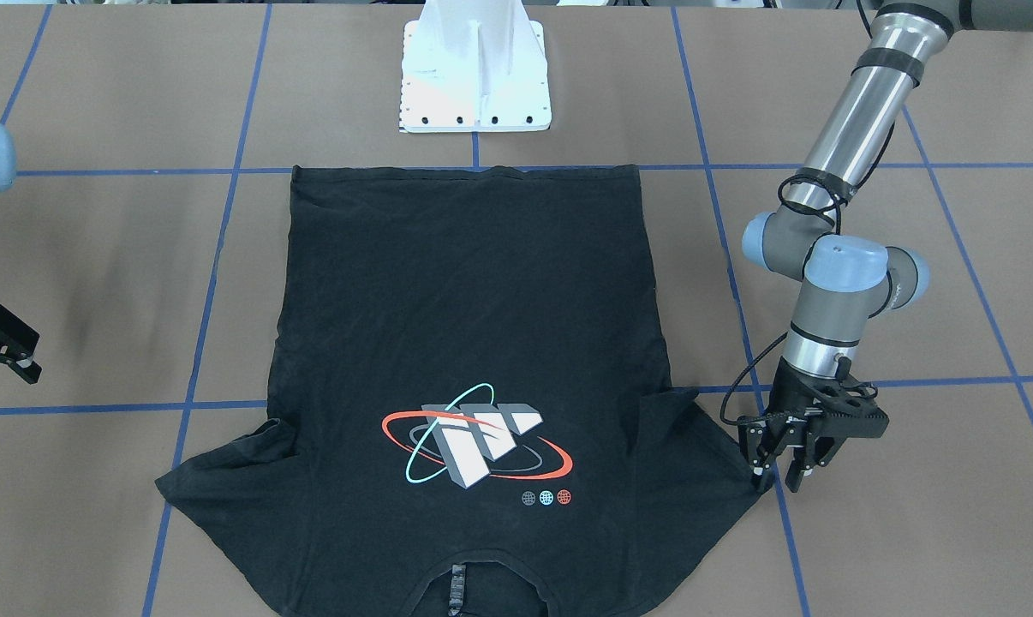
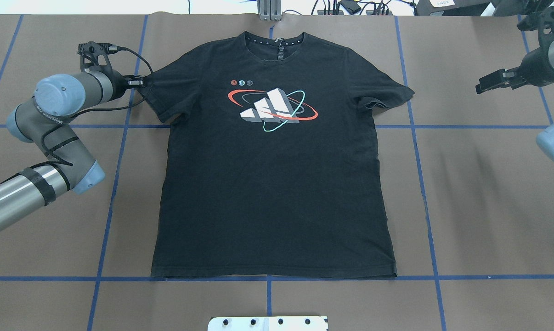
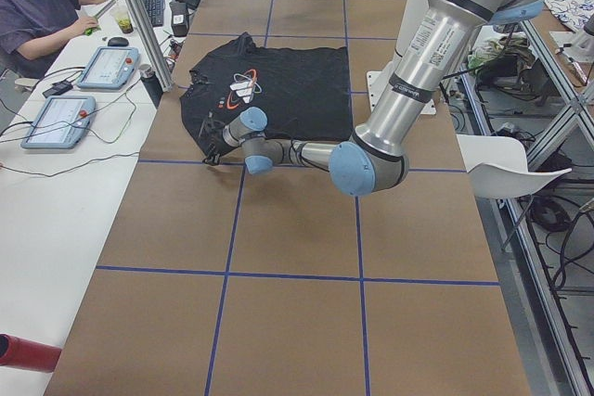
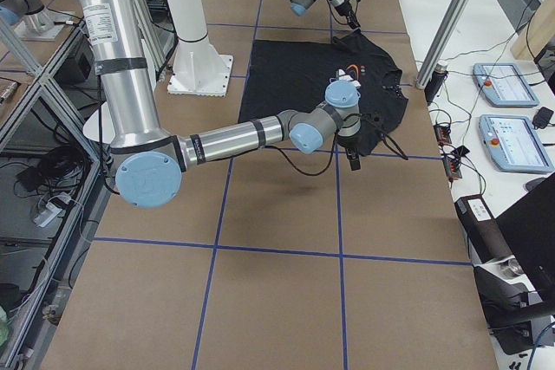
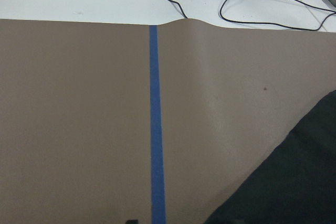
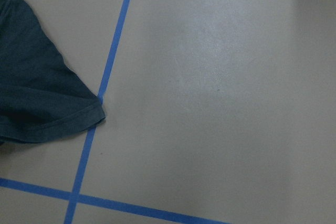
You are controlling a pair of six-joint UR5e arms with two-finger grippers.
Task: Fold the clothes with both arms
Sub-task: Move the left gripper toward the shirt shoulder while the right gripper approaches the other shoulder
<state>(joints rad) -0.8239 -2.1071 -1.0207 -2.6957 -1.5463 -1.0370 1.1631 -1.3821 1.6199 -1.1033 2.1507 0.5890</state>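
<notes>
Black fingers on the left gripper (image 1: 780,463) are parted, a moderate gap, nothing clamped. They sit low at the tip of one sleeve (image 1: 722,454); I can't tell whether they touch the cloth. My left wrist feed shows brown table (image 2: 488,207), blue tape and a corner of fabric. The T-shirt (image 2: 272,193) lies spread flat mid-table, logo (image 2: 272,110) up. Its long axis runs straight away from the white pedestal base (image 1: 474,77), hem (image 2: 272,275) nearest it, collar (image 2: 274,41) at the far end. The front view cuts the collar off. The right gripper (image 2: 493,82) hangs well clear of the other sleeve. Parted or clenched, I can't make out.
</notes>
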